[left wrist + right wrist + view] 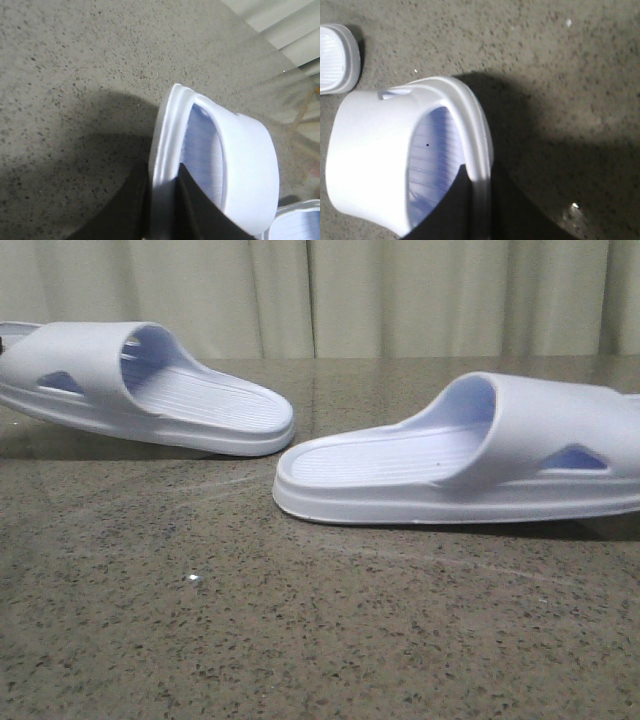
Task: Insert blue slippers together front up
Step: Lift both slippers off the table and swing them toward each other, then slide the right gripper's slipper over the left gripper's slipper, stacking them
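Observation:
Two pale blue-white slippers lie heel to heel in the front view, the left slipper and the right slipper, with their strap ends pointing outward. The left one looks tilted, with shadow under it. My left gripper is shut on the sole rim of the left slipper beside its strap. My right gripper is shut on the sole rim of the right slipper. Each wrist view also shows the end of the other slipper. The grippers are hidden in the front view.
The speckled brown stone tabletop runs to a pale curtain at the back. A small white speck lies on the table in front of the slippers.

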